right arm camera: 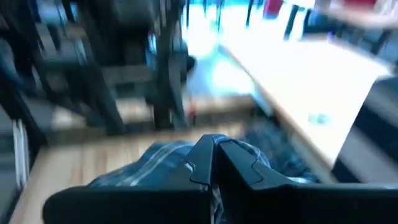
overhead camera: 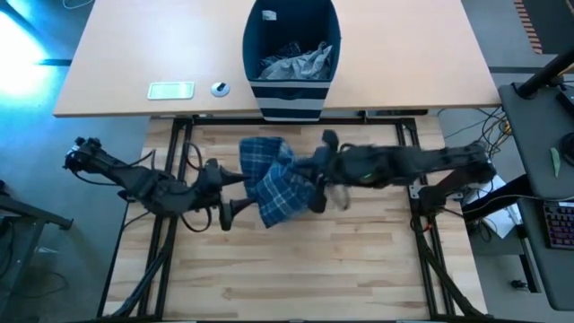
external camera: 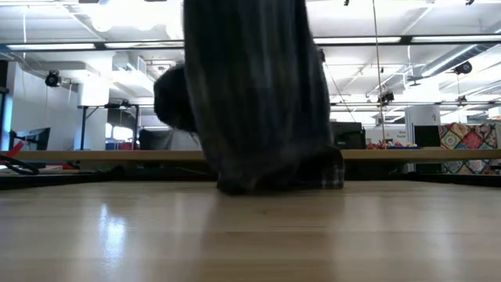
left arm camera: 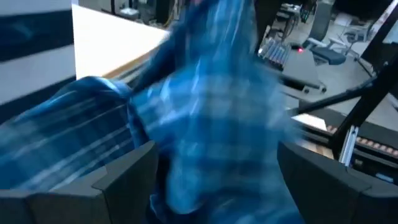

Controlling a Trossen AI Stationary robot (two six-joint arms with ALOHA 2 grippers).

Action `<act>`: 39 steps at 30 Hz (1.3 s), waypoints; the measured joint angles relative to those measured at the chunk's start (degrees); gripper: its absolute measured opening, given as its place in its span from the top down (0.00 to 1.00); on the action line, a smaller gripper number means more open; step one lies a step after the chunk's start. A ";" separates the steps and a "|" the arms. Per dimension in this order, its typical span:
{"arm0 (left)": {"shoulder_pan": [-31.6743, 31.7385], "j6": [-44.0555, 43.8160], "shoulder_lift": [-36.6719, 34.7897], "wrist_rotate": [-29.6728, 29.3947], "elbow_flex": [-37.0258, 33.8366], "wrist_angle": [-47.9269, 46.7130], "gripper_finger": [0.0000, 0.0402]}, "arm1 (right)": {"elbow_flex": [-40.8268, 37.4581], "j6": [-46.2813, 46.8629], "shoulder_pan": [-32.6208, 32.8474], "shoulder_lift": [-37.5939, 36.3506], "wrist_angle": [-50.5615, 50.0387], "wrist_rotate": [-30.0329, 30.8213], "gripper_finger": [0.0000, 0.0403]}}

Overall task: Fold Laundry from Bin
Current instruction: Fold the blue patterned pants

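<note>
One plaid garment (overhead camera: 272,179) hung pinched in the closed right gripper (overhead camera: 316,184); left gripper (overhead camera: 226,193) gaped beside it, one bin (overhead camera: 291,54) behind.

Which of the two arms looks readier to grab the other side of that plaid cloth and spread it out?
Probably the left gripper: it is open with the plaid garment right between its fingers. The right gripper is shut on the cloth.

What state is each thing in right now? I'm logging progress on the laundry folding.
plaid garment: out of the bin, bunched, held up between the arms.
bin: upright on the far table, crumpled grey cloth inside.
right gripper: shut on the plaid garment.
left gripper: open, fingers either side of the plaid cloth.
</note>
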 joint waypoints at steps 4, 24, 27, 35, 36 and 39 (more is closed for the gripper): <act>0.08 1.91 0.10 -0.01 0.00 2.49 0.22 | 0.51 -4.97 0.48 -2.81 9.18 -0.24 0.98; 2.02 -2.00 -2.18 -1.92 0.00 -6.90 0.22 | -5.10 27.96 -3.34 -1.97 -44.75 5.90 0.98; 2.78 -5.13 0.36 -0.98 -0.23 -10.22 0.22 | -10.88 37.02 2.54 -1.42 -53.53 -7.41 0.98; 11.13 -4.31 7.65 9.95 -0.33 -6.85 0.22 | -12.15 54.27 21.96 -2.47 -48.67 -20.66 0.98; 12.24 -3.08 8.38 11.32 -0.33 -4.94 0.22 | -10.38 54.61 23.00 -2.88 -46.20 -17.24 0.98; 14.64 0.44 10.15 16.05 0.12 0.48 0.22 | -4.81 48.31 24.08 -4.31 -37.65 -5.74 0.98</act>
